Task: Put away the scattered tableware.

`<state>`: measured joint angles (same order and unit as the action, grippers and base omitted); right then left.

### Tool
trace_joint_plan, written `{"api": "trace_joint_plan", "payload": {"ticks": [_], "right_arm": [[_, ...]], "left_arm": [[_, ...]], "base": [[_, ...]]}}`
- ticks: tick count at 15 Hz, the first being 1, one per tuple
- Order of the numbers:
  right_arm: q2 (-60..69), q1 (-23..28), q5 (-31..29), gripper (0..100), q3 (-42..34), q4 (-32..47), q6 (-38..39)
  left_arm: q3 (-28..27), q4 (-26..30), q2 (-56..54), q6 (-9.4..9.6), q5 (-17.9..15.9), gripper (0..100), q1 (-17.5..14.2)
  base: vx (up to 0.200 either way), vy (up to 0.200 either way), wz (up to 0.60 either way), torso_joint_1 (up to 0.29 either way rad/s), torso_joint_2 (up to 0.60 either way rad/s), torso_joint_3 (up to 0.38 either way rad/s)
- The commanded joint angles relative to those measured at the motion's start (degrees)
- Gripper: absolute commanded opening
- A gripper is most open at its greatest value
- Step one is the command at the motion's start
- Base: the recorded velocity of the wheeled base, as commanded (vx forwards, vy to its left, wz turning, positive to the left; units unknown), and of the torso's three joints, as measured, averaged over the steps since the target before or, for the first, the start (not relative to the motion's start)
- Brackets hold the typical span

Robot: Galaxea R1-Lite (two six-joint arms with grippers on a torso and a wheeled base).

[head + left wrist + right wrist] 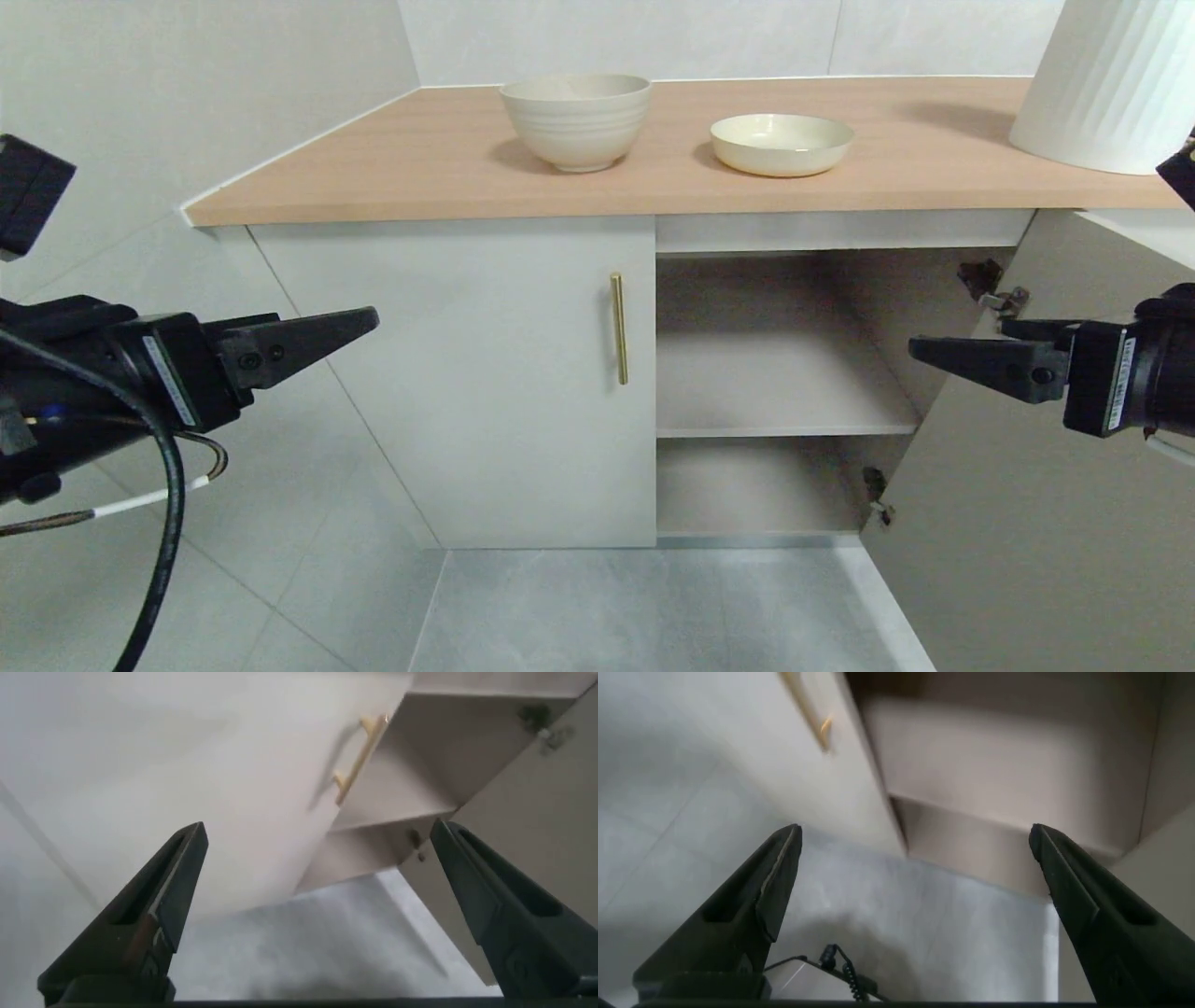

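Bowls first: two of them sit up on the wooden surface [420, 177]. The deep ribbed bowl [576, 119] is toward the left. The shallow cream dish [782, 143] is a bit to its right, near it but not touching. Both are upright. Way over at the right end of the surface there's a big white ribbed container [1111, 84], well apart from the dish.

Under all that is the cabinet [822, 231]. The left door [467, 373] is shut, with a thin gold handle [618, 329] running vertically near its inner edge. The right door [1008, 541] is swung open to the robot's right, so you can look straight in at a shelf [775, 387] with a lower compartment beneath it.

The left end effector [369, 320] hangs off to the left of the cabinet, below the level of the surface, and its fingers [159, 905] are spread wide apart. The right end effector [920, 348] sits at about shelf height, just in front of the open door, with its fingers [747, 905] spread wide too. Both point in toward the cabinet front and both are well apart from the bowls up top. The grey tile floor [653, 607] runs along below the cabinet.
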<state>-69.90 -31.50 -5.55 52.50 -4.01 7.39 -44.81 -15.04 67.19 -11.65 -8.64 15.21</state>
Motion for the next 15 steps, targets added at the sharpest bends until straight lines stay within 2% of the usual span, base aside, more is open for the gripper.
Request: {"api": "trace_joint_plan", "payload": {"ticks": [1, 5, 8, 15], "right_arm": [[-0.15, 0.04, 0.01, 100, 0.05, 0.06, 0.00], [-0.06, 0.04, -0.08, 100, 0.23, -0.03, 0.00], [1.35, 0.04, 0.19, 100, -0.30, -0.38, 0.70], [2.58, 0.04, 0.54, 100, -1.44, -0.21, 0.43]], "left_arm": [[-0.01, 0.01, 0.74, -0.04, -0.06, 100, -0.01], [-0.01, -0.34, 0.74, -0.30, 0.47, 100, -0.01], [-0.28, -0.43, -0.31, -1.62, 0.47, 100, -0.01], [-0.54, -0.34, -0.93, -1.79, 0.38, 100, -0.01]], "base": [[0.200, 0.000, 0.00, 0.002, 0.00, -0.002], [0.200, 0.000, 0.00, 0.002, 0.00, 0.005], [0.000, 0.000, 0.00, 0.000, 0.00, 0.000], [0.000, 0.000, 0.00, 0.000, 0.00, 0.000]]}}
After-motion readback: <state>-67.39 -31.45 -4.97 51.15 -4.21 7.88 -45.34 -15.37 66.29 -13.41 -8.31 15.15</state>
